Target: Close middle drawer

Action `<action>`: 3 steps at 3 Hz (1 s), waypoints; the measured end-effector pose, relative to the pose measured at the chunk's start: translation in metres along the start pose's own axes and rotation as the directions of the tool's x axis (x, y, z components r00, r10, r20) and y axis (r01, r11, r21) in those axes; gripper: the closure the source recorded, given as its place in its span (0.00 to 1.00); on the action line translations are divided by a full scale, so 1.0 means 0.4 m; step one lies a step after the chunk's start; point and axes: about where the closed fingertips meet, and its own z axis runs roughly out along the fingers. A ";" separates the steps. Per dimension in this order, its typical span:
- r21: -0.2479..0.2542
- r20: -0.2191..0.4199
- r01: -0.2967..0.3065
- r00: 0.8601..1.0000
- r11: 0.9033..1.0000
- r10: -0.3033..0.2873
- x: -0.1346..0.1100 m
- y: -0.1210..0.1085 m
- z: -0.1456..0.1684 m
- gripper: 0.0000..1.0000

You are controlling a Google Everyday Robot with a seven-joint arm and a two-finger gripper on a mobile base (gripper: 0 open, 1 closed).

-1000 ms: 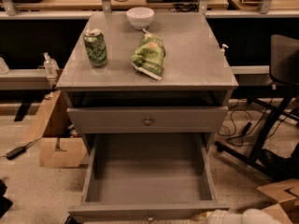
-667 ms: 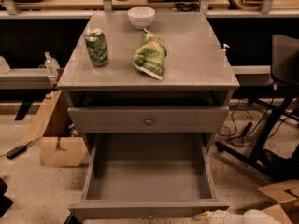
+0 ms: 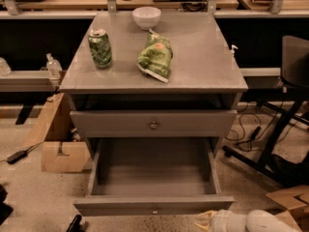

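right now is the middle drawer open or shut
Open: middle drawer pulled far out, empty inside showing; end effector by its front right corner.

Grey middle drawer, white gripper beside.

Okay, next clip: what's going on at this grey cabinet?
The middle drawer is pulled far out and looks empty, so closing it is not yet done. The robot's pincer sits low at the bottom right, close to the right end of that drawer's front panel; whether it touches is unclear. The upper drawer, with the larger knob, is nearly shut. On the cabinet top stand a green can, a green snack bag and a white bowl.
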 end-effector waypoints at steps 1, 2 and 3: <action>0.033 0.026 0.019 0.999 0.999 -0.020 -0.062 -0.088 0.048 1.00; 0.034 0.026 0.020 0.999 0.999 -0.021 -0.058 -0.085 0.044 1.00; 0.061 0.045 0.033 0.998 0.998 -0.036 -0.127 -0.171 0.092 1.00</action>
